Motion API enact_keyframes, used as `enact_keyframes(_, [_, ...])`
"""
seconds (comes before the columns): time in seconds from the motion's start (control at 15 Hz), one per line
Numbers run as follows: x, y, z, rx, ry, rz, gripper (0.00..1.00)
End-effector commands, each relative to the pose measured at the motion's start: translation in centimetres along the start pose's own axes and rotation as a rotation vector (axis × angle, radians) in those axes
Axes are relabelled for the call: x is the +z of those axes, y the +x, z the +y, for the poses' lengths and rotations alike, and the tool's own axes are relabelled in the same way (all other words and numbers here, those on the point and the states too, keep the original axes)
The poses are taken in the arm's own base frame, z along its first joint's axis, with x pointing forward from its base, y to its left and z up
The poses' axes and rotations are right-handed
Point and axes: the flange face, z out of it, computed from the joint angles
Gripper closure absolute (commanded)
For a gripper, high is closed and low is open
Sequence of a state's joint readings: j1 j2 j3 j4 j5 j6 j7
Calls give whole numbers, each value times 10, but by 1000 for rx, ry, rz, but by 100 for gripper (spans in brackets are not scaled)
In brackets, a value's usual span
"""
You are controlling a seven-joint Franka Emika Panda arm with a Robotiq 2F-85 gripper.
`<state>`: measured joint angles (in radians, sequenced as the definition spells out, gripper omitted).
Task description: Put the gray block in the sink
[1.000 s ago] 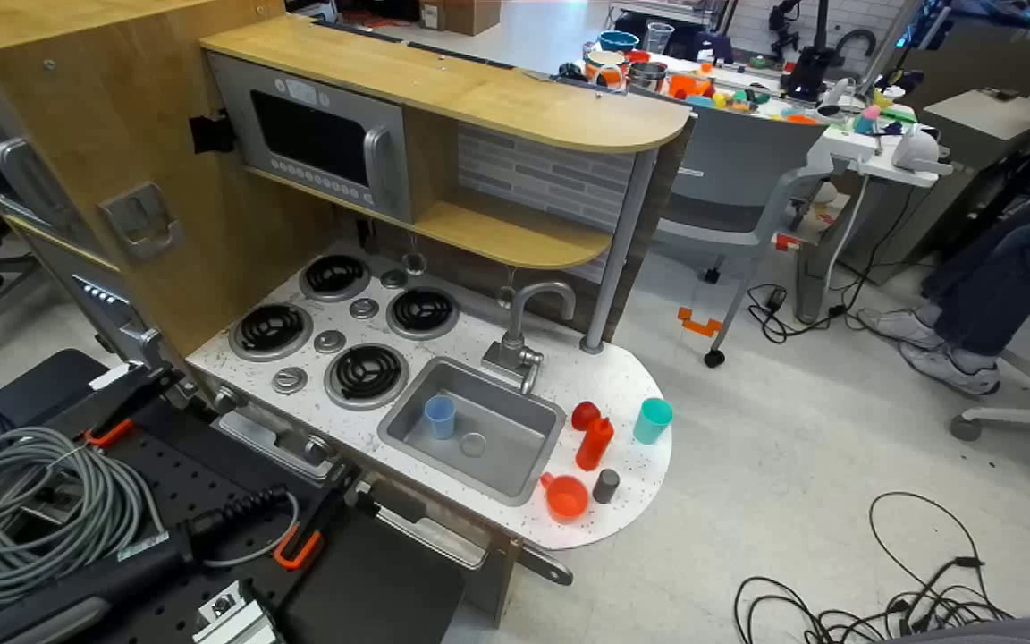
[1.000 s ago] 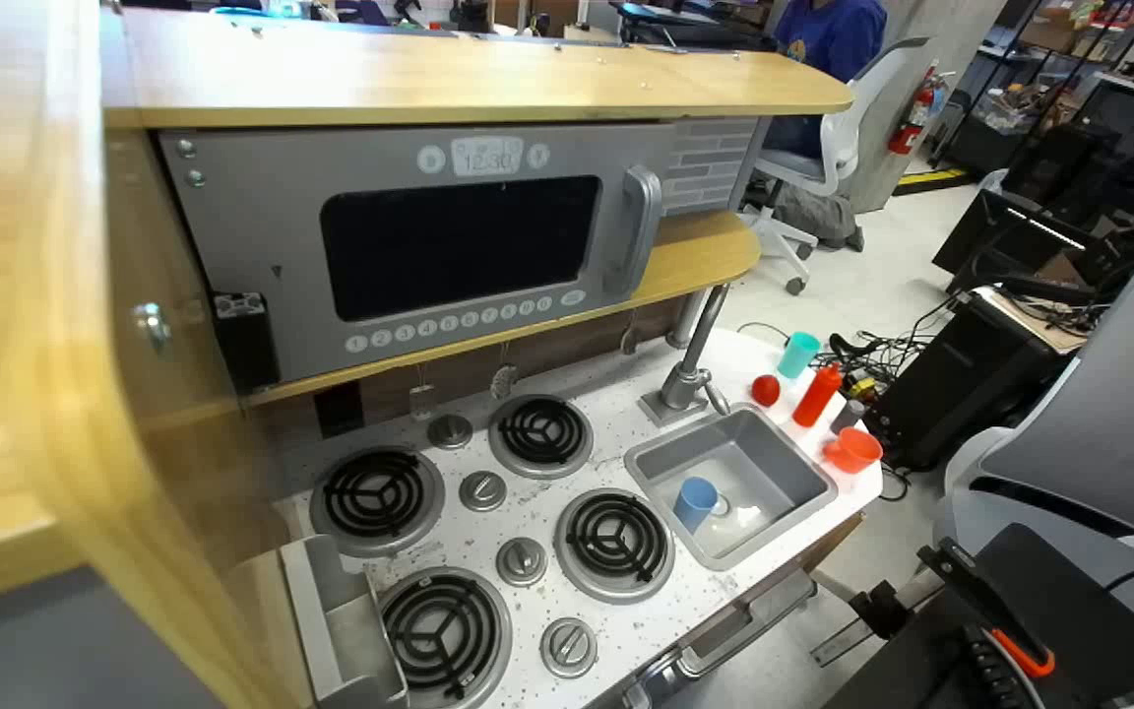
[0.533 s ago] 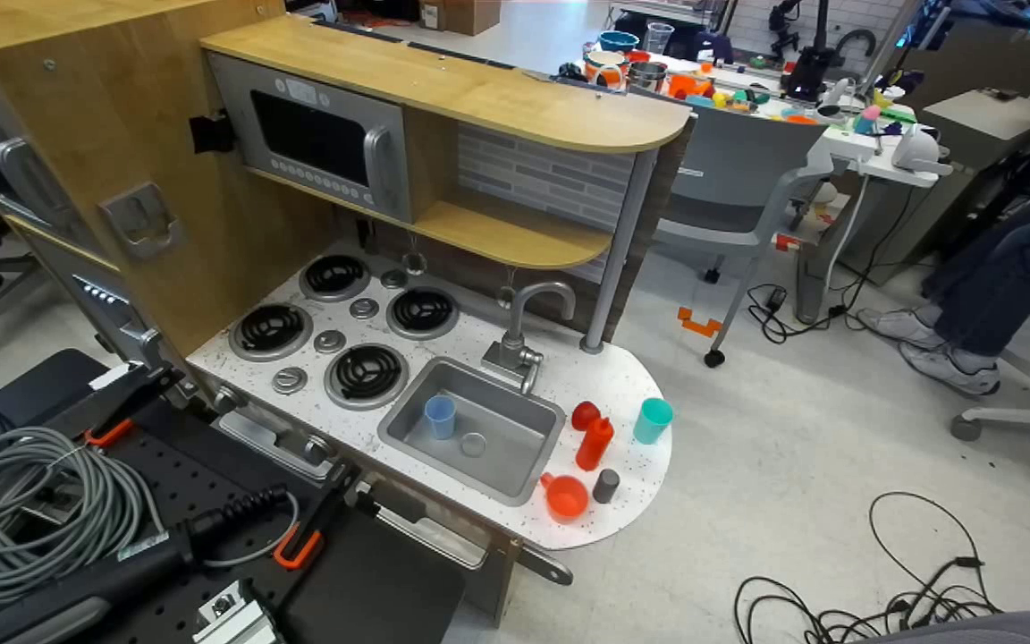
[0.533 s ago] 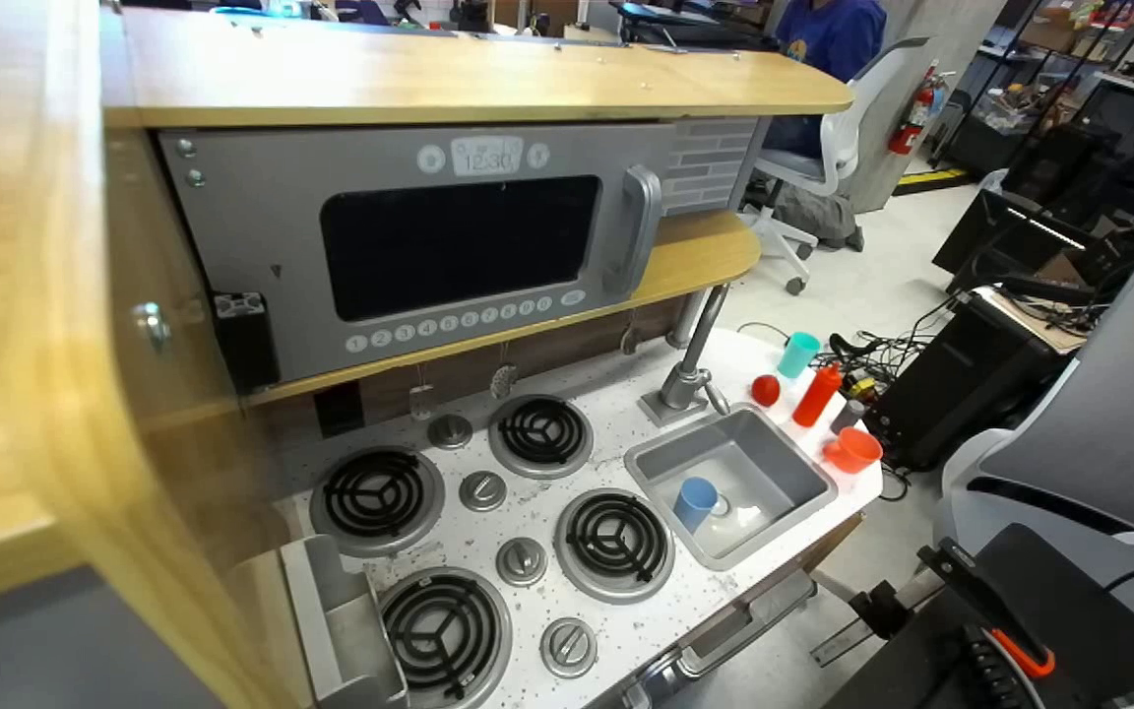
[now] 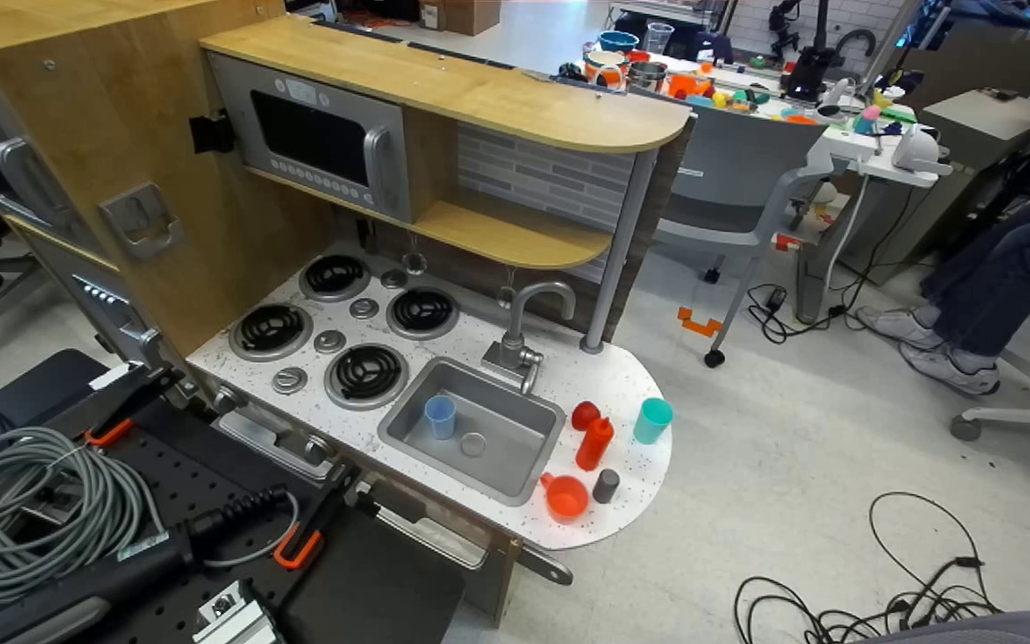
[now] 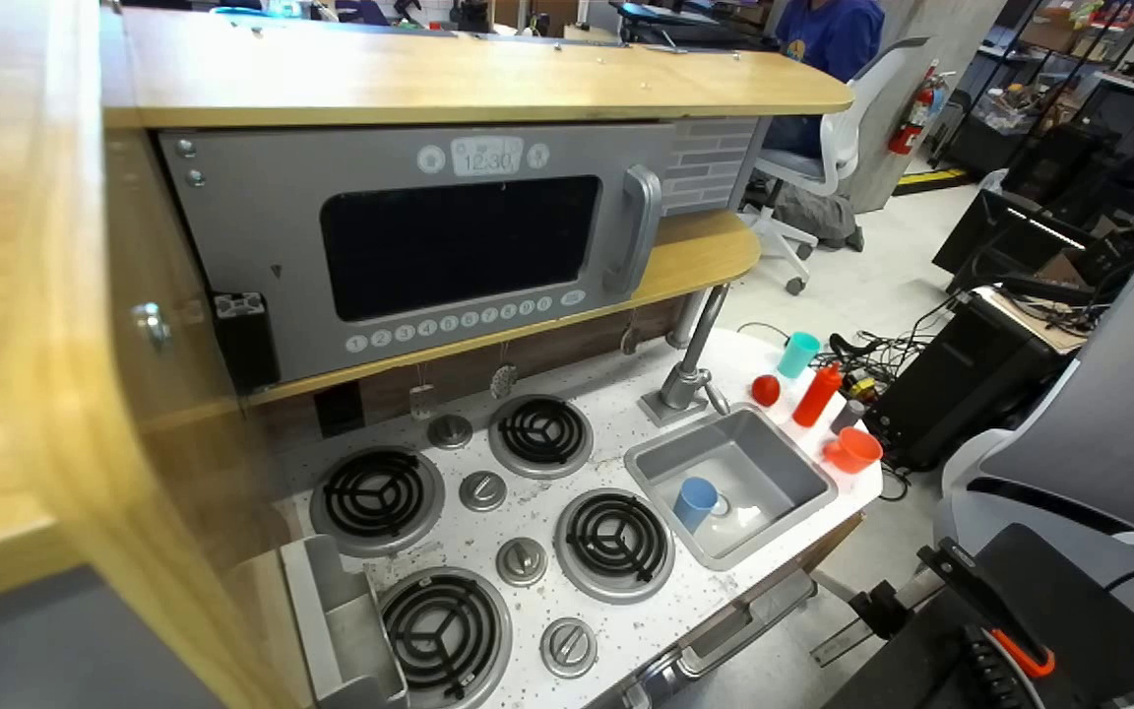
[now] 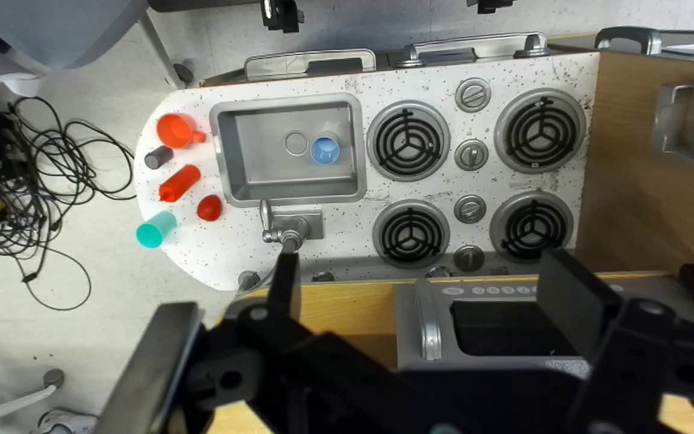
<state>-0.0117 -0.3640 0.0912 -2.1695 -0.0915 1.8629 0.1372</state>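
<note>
The gray block (image 5: 606,486) is a small dark gray piece on the rounded end of the white counter, beside the red cup. It also shows in an exterior view (image 6: 848,417) and in the wrist view (image 7: 159,157). The sink (image 5: 515,438) is a gray rectangular basin beside it, also seen in an exterior view (image 6: 779,483) and in the wrist view (image 7: 259,150). A blue cup (image 5: 441,418) stands in the sink. My gripper (image 7: 422,262) is open with nothing between its fingers, above the microwave and shelf and well away from the block. It is outside both exterior views.
Around the block are a red cup (image 5: 566,497), a red bottle (image 5: 595,444), a red round piece (image 5: 585,415) and a teal cup (image 5: 654,420). The faucet (image 5: 515,331) rises behind the sink. A wooden shelf (image 5: 515,233) and microwave (image 5: 314,134) overhang the counter's back.
</note>
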Motion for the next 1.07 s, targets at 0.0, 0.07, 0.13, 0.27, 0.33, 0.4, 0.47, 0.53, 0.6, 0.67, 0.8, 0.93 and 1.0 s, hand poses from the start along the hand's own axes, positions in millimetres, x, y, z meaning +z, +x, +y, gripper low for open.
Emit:
enact_keyframes(0.0, [0,0,0,0,0,-1,0])
enact_keyframes(0.07, [2,4,0,18,-7,-4,0])
enact_keyframes(0.13, [7,9,1,31,-14,-4,0])
enact_keyframes(0.27, [21,19,4,45,-22,-11,0])
enact_keyframes(0.33, [29,24,7,44,-27,-12,0])
enact_keyframes(0.4, [40,31,11,32,-33,-9,0])
enact_keyframes(0.47, [50,37,14,25,-38,-9,0])
enact_keyframes(0.53, [60,45,19,22,-48,-10,0])
enact_keyframes(0.6, [72,53,24,18,-51,-25,0])
enact_keyframes(0.67, [85,59,34,9,-49,-42,0])
enact_keyframes(0.8, [110,73,54,-3,-45,-80,0])
enact_keyframes(0.93, [137,87,84,2,-50,-116,0])
enact_keyframes(1.0, [164,95,97,11,-58,-139,0])
